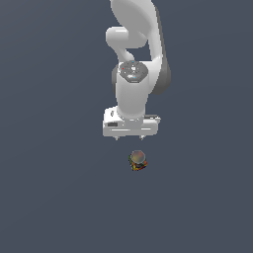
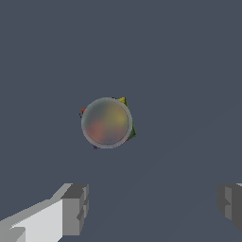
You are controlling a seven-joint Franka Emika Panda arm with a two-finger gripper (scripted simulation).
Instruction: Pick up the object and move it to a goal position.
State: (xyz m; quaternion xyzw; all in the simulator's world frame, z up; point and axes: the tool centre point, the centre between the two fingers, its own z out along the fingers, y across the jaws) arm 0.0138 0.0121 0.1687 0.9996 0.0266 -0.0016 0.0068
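Wrist view: the object (image 2: 107, 122) is seen resting alone on the floor (image 2: 189, 71), ungrasped. Gripper (image 2: 151, 208) is spread wide, holding nothing, hovering above. Approach step judged; centring over it, then descent, is needed.

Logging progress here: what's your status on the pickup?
Pincer open, empty, above the object. Object on the floor, not between the fingers. Nothing in the way.

Arm (image 1: 132, 94) is plain white, gripper (image 1: 130, 138) white with grey fingertips (image 2: 75, 208). The object (image 2: 107, 123) looks like a greyish-pink dome over red, yellow, green bits, blurry though. Floor (image 1: 49, 173) is slate blue-grey.
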